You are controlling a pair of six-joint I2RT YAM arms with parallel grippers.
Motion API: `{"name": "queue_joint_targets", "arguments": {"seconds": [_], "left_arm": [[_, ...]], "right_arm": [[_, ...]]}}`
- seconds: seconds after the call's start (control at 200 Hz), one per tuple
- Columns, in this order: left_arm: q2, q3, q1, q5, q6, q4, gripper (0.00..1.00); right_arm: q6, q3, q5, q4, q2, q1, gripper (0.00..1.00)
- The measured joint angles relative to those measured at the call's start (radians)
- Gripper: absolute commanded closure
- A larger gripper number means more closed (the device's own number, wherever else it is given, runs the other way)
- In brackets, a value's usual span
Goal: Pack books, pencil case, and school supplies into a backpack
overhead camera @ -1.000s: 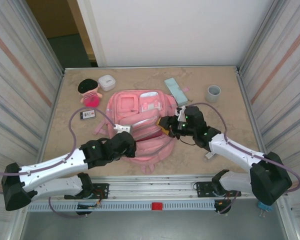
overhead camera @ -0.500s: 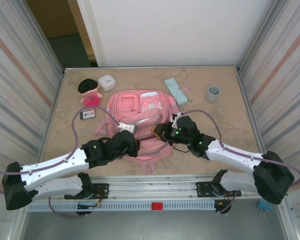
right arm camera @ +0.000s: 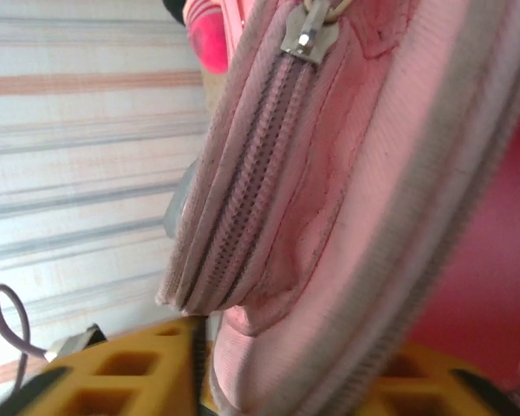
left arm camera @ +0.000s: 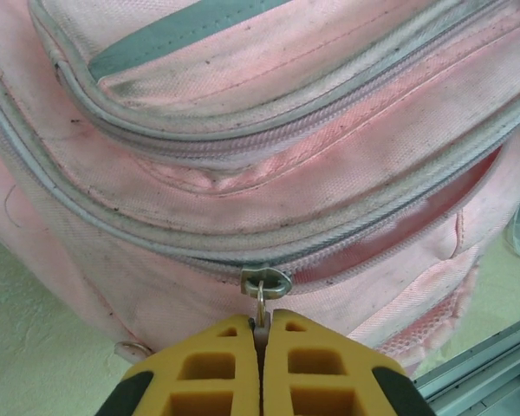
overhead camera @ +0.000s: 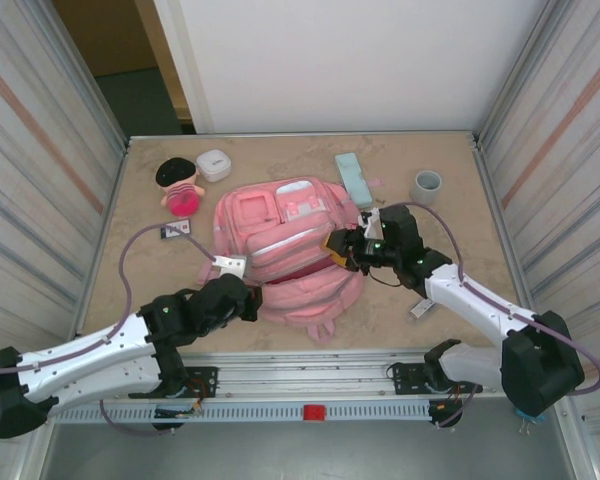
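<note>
Pink backpack (overhead camera: 280, 245) lies between left claw (left arm camera: 260, 328) and right claw (overhead camera: 334, 245), gripped by both.

backpack (overhead camera: 280, 240) at centre, pencil case (overhead camera: 353, 180) behind right, doll (overhead camera: 180, 187) behind left

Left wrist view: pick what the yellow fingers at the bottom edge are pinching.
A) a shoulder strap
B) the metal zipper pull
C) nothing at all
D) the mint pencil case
B: the left gripper is shut, with the zipper pull of the pink backpack clamped between its tips.
</note>
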Motion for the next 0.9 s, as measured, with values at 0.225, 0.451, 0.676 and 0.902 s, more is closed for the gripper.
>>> {"name": "queue_joint_targets", "arguments": {"seconds": [0.225, 0.451, 0.676, 0.902], "left_arm": [[0.061, 0.004, 0.004, 0.017, 0.046, 0.037, 1.0], [0.074, 0.013, 0.005, 0.022, 0.066, 0.05, 1.0], [0.023, -0.004, 0.029, 0.015, 0.045, 0.038, 1.0], [-0.116, -0.066, 0.087, 0.024, 0.035, 0.037, 1.0]], "right_arm": [[0.129, -0.063, 0.251, 0.124, -0.016, 0.236, 0.45], [0.179, -0.058, 0.367, 0.189, 0.045, 0.309, 0.87], [0.123, -0.026, 0.275, 0.162, 0.049, 0.242, 0.94], [0.029, 0.02, 0.078, 0.045, 0.031, 0.111, 0.68]]}}
